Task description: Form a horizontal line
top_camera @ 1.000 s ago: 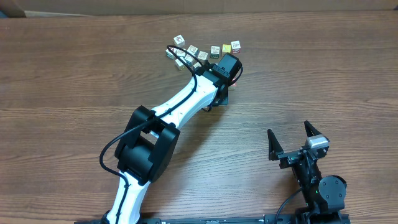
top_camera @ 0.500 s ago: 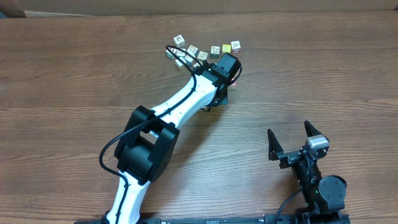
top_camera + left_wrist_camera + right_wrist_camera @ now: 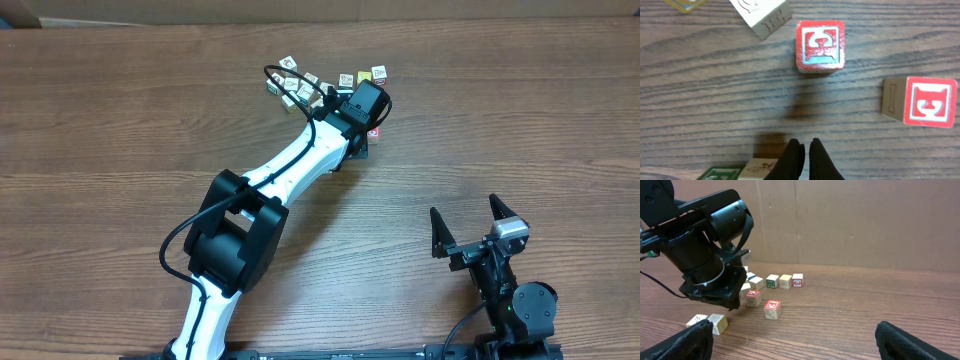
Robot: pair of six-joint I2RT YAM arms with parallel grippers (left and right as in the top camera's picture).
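Wood-grain table [image 3: 100,120], cardboard wall [image 3: 865,220] behind. Cubes [image 3: 310,80] cluster at 12 o'clock, with wide wood open toward 9. Left gripper [image 3: 802,147] is clenched empty among them; right gripper [image 3: 467,218] is released at 5 o'clock.

The left arm [image 3: 300,160] reaches far forward, the left claw [image 3: 805,148] pinched shut and pointing down, while the right claw [image 3: 467,228] sits back, spread wide.

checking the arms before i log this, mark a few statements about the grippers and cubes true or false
1. The left gripper is shut with nothing between its fingers. True.
2. The right gripper holds a cube. False: it is open and empty, away from the cubes.
3. A red-faced cube and a second red-faced cube lie apart on the table. True.
4. The cubes are stacked in a tower. False: those in view sit singly on the table.
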